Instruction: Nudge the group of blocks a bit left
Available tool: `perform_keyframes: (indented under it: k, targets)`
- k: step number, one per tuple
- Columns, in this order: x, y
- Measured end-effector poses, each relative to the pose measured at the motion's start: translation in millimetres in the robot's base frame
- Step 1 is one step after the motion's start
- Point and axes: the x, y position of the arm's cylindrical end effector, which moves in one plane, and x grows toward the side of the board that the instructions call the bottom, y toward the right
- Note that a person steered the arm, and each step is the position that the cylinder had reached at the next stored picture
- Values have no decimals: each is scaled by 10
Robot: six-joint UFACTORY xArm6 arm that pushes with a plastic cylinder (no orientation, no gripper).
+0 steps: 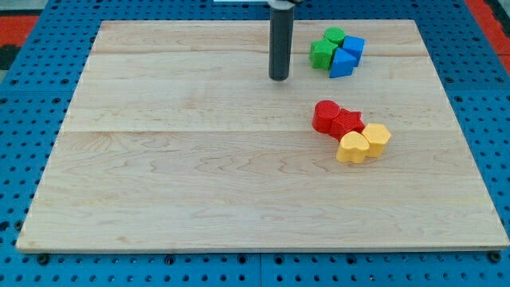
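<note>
My tip (279, 78), a bare rod with no jaws and holding nothing, stands just left of the green blocks (327, 48) and blue blocks (346, 56), a light, hard, slippery-looking cluster best pushed from its right side.

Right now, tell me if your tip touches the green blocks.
Apart. The camera view shows bare board between my tip and the green blocks, which lie toward the view's right.
</note>
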Motion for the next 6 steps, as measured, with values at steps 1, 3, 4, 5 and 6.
perform_keyframes:
  k: [1,3,4,5,6]
  targets:
    - [-53,731]
    - [420,2274]
    - [1136,1883]
    - [1378,1081]
    - [1374,492]
